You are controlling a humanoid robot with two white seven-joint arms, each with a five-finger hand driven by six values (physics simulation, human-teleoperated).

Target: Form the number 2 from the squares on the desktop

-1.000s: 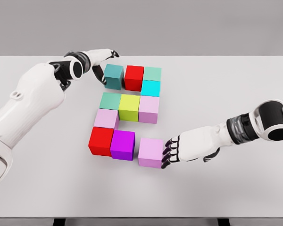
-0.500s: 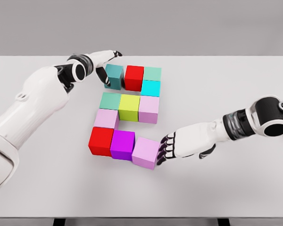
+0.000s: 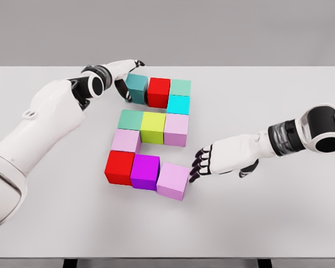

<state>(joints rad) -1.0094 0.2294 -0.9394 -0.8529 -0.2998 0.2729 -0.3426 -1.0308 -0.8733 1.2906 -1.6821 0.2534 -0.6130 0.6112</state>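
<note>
- Surface point(image 3: 279, 223): block figure point(image 3: 152, 135) sits at centre, forming a near-complete 2.
- Right hand point(image 3: 204, 162): withdrawn since 0.5 s ago, fingers loosely spread, nothing held.
- Left hand point(image 3: 127, 80): pressed against teal block point(image 3: 136, 87), now closed up to the red block point(image 3: 158, 92).
- Pink block point(image 3: 173, 180): left skewed against the purple block point(image 3: 145, 171); squaring is judged outstanding.

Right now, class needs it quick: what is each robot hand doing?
Left robot hand: fingers against the teal block, grip cannot be told.
Right robot hand: open, holding nothing, beside the pink block.
</note>
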